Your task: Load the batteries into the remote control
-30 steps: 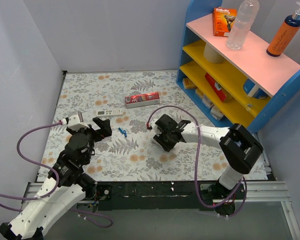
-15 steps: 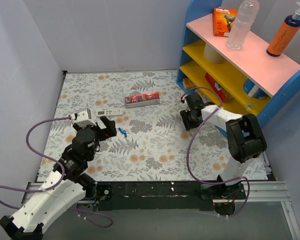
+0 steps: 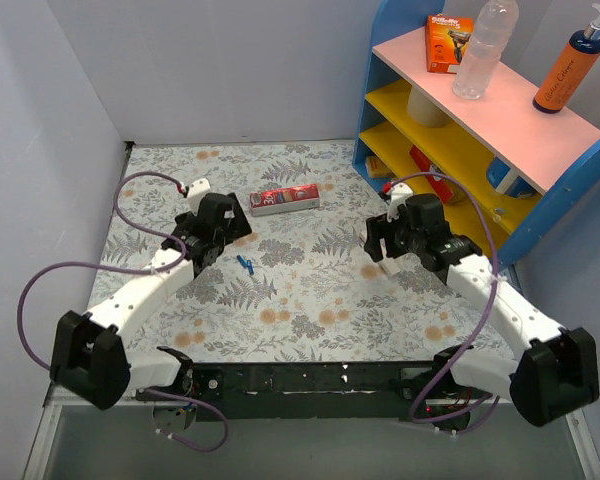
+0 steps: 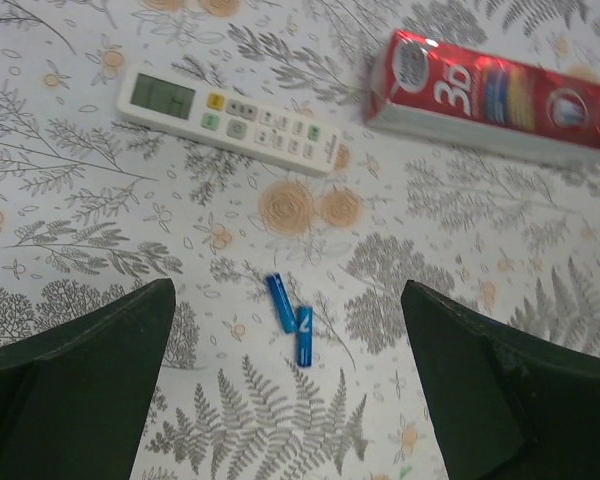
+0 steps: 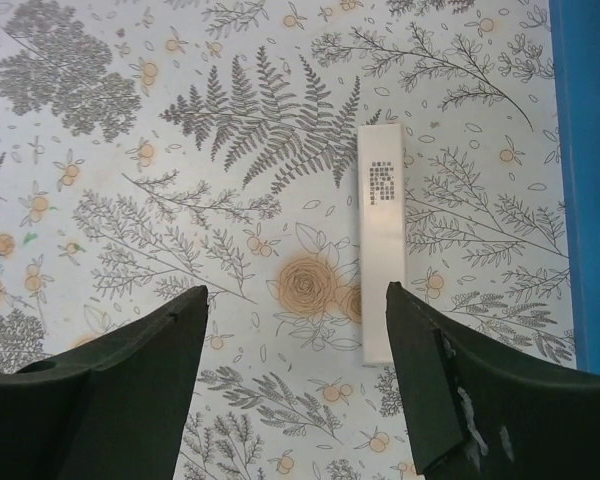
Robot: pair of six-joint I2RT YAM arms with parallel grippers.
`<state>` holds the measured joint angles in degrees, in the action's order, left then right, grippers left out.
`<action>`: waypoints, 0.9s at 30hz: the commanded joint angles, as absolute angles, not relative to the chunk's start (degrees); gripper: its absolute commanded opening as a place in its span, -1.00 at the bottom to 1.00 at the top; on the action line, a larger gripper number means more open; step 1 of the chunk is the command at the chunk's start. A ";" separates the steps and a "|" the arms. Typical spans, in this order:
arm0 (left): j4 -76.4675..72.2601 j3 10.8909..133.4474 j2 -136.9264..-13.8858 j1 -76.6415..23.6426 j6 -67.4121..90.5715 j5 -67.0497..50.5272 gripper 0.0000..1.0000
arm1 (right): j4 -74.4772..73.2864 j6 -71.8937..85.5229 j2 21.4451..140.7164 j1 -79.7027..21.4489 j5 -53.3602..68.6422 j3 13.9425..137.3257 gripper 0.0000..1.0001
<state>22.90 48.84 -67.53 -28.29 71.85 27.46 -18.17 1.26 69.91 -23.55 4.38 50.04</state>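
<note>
Two small blue batteries [image 4: 291,317] lie touching end to end on the floral mat, also seen from above [image 3: 244,263]. The white remote control [image 4: 230,118] lies buttons-up just beyond them; from above my left arm hides it. My left gripper [image 4: 287,292] hovers open above the batteries with nothing between its fingers; the top view places it [image 3: 212,232] left of the red carton. My right gripper [image 5: 297,292] is open and empty over the mat near the shelf [image 3: 382,240]. A narrow white flat strip [image 5: 382,245] with a dotted patch lies just inside its right finger.
A red carton [image 3: 285,199] lies at the far middle of the mat, also in the left wrist view [image 4: 500,95]. The blue shelf unit [image 3: 460,150] stands at the right, its blue side [image 5: 585,180] close to my right gripper. Grey walls close in the left and back.
My left gripper has reached forward over the remote and batteries. My right gripper has swung from the mat's middle to the shelf side and opened wider.
</note>
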 commanded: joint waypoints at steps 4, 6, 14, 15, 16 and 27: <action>30.30 64.30 -85.29 -17.85 89.61 29.89 0.96 | -10.64 0.18 55.74 -23.82 5.90 40.35 0.61; 32.86 67.66 -89.63 -15.48 93.32 29.53 0.96 | -9.06 0.26 52.93 -23.82 3.79 38.16 0.62; 38.58 80.40 -107.81 -8.80 103.88 25.66 0.96 | -4.40 1.23 45.97 -23.82 -5.09 32.35 0.70; 39.02 81.29 -108.97 -8.53 104.84 25.66 0.96 | -3.96 1.14 45.18 -23.82 -5.27 32.08 0.70; 39.98 82.52 -110.38 -8.44 105.03 25.66 0.96 | -3.61 1.14 44.91 -23.82 -5.45 31.82 0.70; 46.67 88.42 -117.77 -8.09 107.22 25.75 0.93 | -2.72 1.05 45.17 -23.82 -5.98 31.38 0.69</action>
<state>43.22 87.20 -118.54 -7.99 105.10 25.69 -6.07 1.23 45.47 -23.75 -4.67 32.01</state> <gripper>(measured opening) 0.981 0.849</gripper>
